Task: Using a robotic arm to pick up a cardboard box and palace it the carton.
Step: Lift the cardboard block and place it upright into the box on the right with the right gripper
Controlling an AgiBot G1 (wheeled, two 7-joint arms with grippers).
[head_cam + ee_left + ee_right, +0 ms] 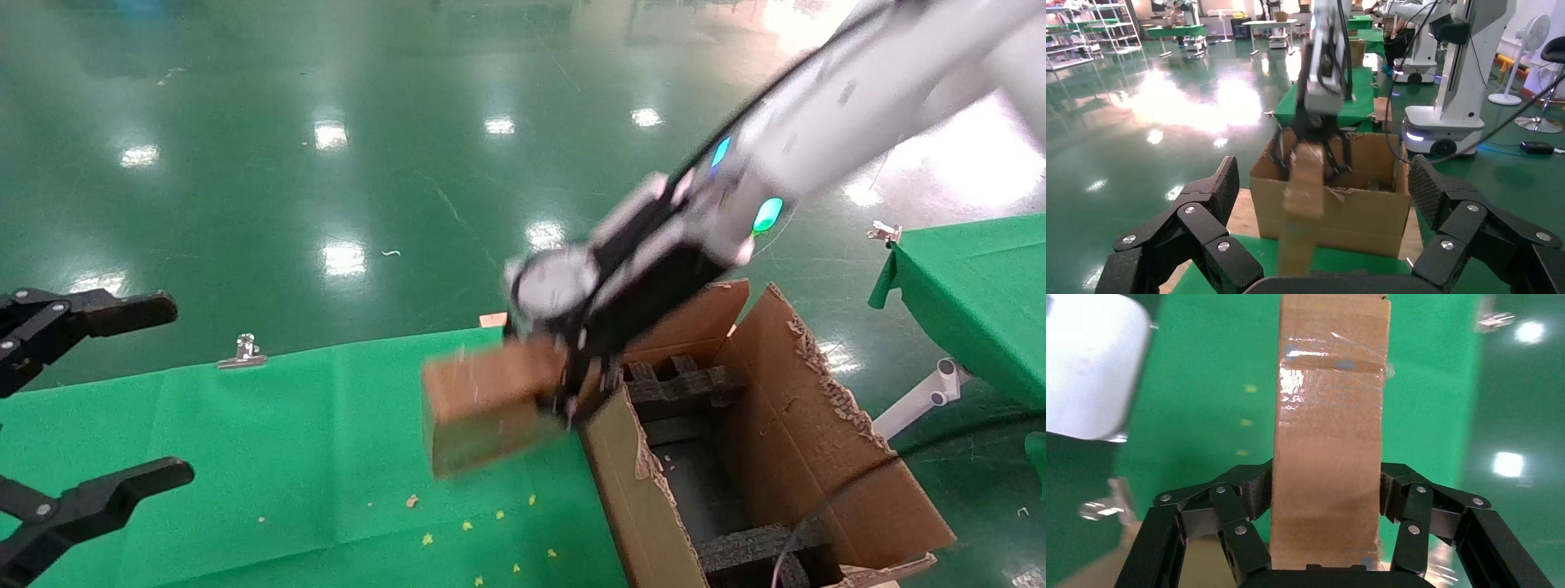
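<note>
Two grippers show: our right gripper (572, 392) clamps the cardboard box (482, 404) by its narrow sides, lifted clear of the green table (245, 457), just at nine o'clock of the carton (645, 490); presumably that grip leaves its bottom free for lowering inside. Our left gripper (1321, 245) hangs wide open, idle. We read no lettering; only clear tape shows.

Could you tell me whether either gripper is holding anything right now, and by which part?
The right gripper clamps the small closed brown cardboard box by its two opposite side faces. The left gripper is open and holds nothing.
</note>
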